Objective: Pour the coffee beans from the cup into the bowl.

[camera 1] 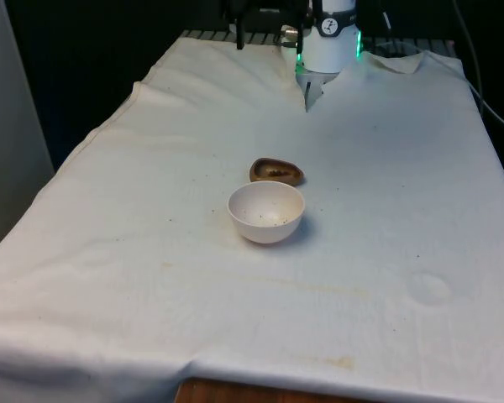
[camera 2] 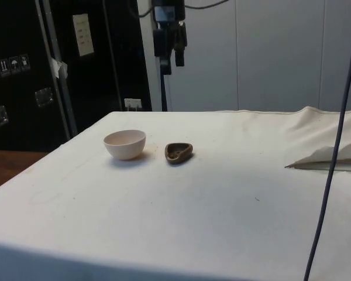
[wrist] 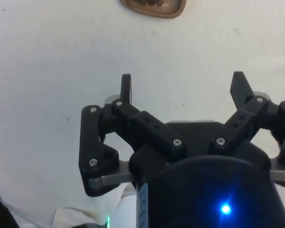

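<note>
Here the white bowl point(camera 1: 266, 211) sits upright near the middle of the bench point(camera 1: 386, 252), open side up, and holds just a few dark specks on its inner wall and floor in the front view; whether they are beans cannot be told. Just behind it, on the robot's side, lies the brown cup point(camera 1: 276, 171), a low, rounded, teardrop-shaped vessel with a dark mass of coffee beans point(camera 1: 275, 172) in its hollow. Cup and bowl stand close together, and the side view shows a small gap between them, the bowl point(camera 2: 125, 144) nearer that camera's left and the cup point(camera 2: 178, 152) beside it.

The hand point(camera 2: 169, 61) hangs high above the bench in the side view, well apart from both vessels, its fingers spread wide with nothing between them; the wrist view shows the hand point(wrist: 180, 85) over bare cloth, with the cup point(wrist: 154, 7) cut off at the picture's edge.

No label or writing can be read on either vessel.
</note>
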`<move>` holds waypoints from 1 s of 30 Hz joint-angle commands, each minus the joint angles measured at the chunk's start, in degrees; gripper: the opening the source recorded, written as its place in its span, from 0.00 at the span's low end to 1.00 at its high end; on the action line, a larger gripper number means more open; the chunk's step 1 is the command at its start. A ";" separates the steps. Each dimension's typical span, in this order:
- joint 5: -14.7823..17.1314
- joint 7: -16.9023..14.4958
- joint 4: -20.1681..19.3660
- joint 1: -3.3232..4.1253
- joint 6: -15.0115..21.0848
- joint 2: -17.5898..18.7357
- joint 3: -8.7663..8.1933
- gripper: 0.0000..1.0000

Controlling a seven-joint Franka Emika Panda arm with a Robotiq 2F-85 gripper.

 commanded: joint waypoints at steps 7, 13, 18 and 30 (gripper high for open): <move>0.06 -1.66 -3.15 -0.11 4.64 0.46 -0.80 1.00; 0.34 -2.35 -5.27 -0.11 9.63 2.41 -0.80 1.00; 0.06 -2.06 -6.13 -0.11 12.43 4.18 -0.80 1.00; 0.34 -2.06 -7.33 -0.11 18.56 9.05 -0.74 1.00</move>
